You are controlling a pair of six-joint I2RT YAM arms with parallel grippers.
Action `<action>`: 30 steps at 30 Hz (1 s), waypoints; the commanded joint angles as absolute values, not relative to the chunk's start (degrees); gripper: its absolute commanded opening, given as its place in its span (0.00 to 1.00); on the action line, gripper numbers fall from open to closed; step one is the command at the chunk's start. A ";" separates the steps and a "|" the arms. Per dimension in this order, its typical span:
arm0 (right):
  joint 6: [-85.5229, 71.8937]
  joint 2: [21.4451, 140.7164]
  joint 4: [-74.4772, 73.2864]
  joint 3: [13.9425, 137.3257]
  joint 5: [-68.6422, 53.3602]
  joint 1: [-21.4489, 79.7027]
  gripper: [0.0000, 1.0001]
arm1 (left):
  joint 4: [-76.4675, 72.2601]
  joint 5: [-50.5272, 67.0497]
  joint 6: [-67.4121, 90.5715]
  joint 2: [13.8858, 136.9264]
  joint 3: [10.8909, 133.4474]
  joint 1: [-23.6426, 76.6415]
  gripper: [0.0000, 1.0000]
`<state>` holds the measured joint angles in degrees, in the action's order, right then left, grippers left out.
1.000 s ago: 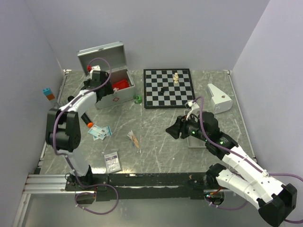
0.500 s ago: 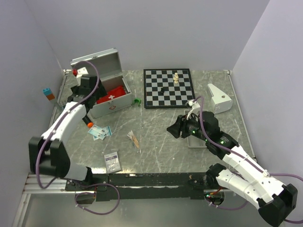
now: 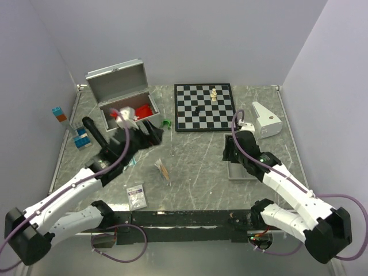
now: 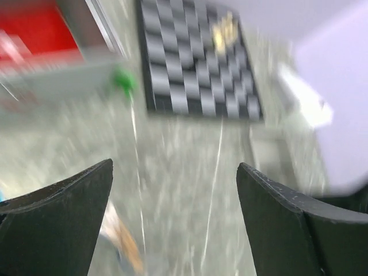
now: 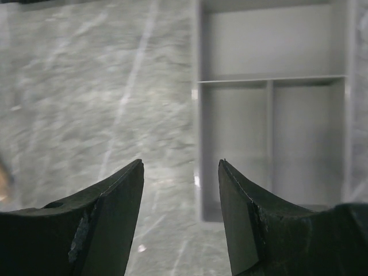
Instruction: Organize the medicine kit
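The silver medicine kit case (image 3: 118, 86) stands open at the back left, lid up. Its red white-cross pouch (image 3: 144, 110) lies inside and shows as a red blur in the left wrist view (image 4: 37, 29). My left gripper (image 3: 153, 130) is open and empty, hovering in front of the case, to its right; the left wrist view (image 4: 174, 167) is blurred by motion. My right gripper (image 3: 229, 150) is open and empty, low over the table beside the shallow grey tray (image 3: 240, 171), whose left edge lies just past its fingers in the right wrist view (image 5: 181, 164).
A chessboard (image 3: 204, 106) with pieces lies at the back centre, a white device (image 3: 265, 119) to its right. A green piece (image 3: 167, 122), wooden sticks (image 3: 163, 168), a packet (image 3: 136, 196) and blue blocks (image 3: 80, 140) lie on the table. The grey tray (image 5: 270, 115) has compartments.
My left arm swung away from the case toward the table's middle, and the case now sits a little further left. My right gripper moved down and to the right and turned over the grey tray's edge.
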<state>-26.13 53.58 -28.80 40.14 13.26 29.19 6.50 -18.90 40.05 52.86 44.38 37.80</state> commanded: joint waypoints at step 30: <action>-9.24 85.52 -30.85 57.04 11.17 44.55 0.00 | 14.59 -30.94 55.46 39.99 30.15 59.94 0.92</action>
